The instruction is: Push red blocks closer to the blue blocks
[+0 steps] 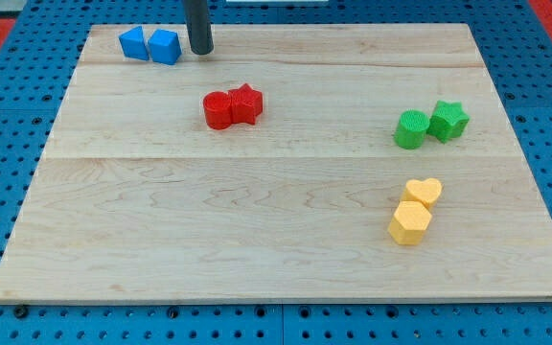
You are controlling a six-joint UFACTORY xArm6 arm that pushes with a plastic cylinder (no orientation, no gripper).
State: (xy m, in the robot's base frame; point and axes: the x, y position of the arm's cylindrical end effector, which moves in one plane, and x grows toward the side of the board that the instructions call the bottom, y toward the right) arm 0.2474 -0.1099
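Two red blocks touch each other near the board's upper middle: a red cylinder (218, 110) on the left and a red star (246, 103) on the right. Two blue blocks sit side by side at the view's top left: a blue triangular block (133, 43) and a blue cube-like block (165, 46). My tip (200, 51) rests on the board just right of the blue blocks, above and a little left of the red pair, touching neither.
A green cylinder (411, 130) and a green star (448, 120) sit at the right. A yellow heart (423, 194) and a yellow hexagon (410, 223) lie at the lower right. The wooden board (257, 249) lies on a blue pegboard.
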